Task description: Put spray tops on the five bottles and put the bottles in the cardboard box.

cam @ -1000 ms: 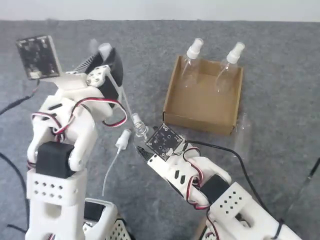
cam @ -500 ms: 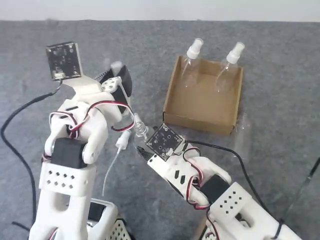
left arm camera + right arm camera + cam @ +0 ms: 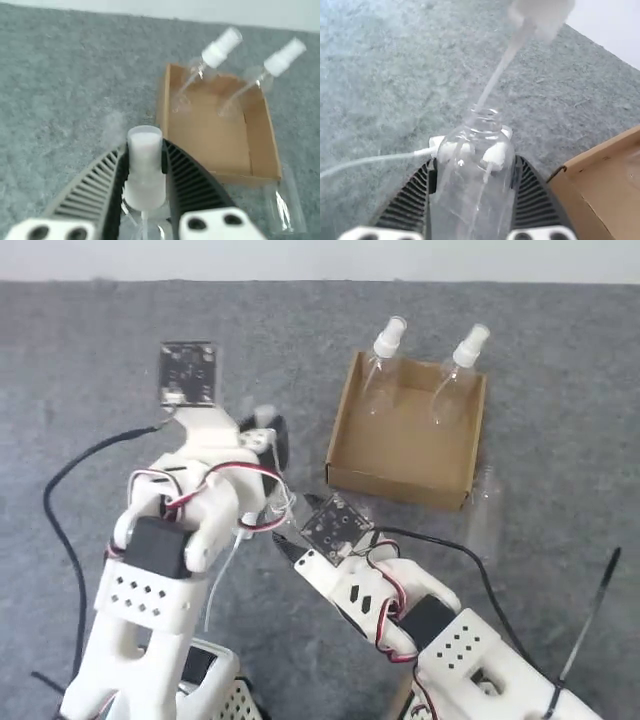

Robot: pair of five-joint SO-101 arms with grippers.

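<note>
Bottle [image 3: 472,170] base cut off, spray top [image 3: 145,152] tube partly hidden

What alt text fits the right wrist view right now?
The right gripper grips a clear bottle while a spray top hangs above, its tube reaching the bottle's open neck. A second spray top lies on the grey mat behind; a corner of the cardboard box shows.

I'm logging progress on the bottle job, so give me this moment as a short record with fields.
left tool: shut on spray top, its tube reaching the open neck below
right tool: shut on clear bottle, no top on yet
cardboard box: holds capped bottle and second capped bottle
loose: spare spray top lying on grey mat beside the held bottle
</note>
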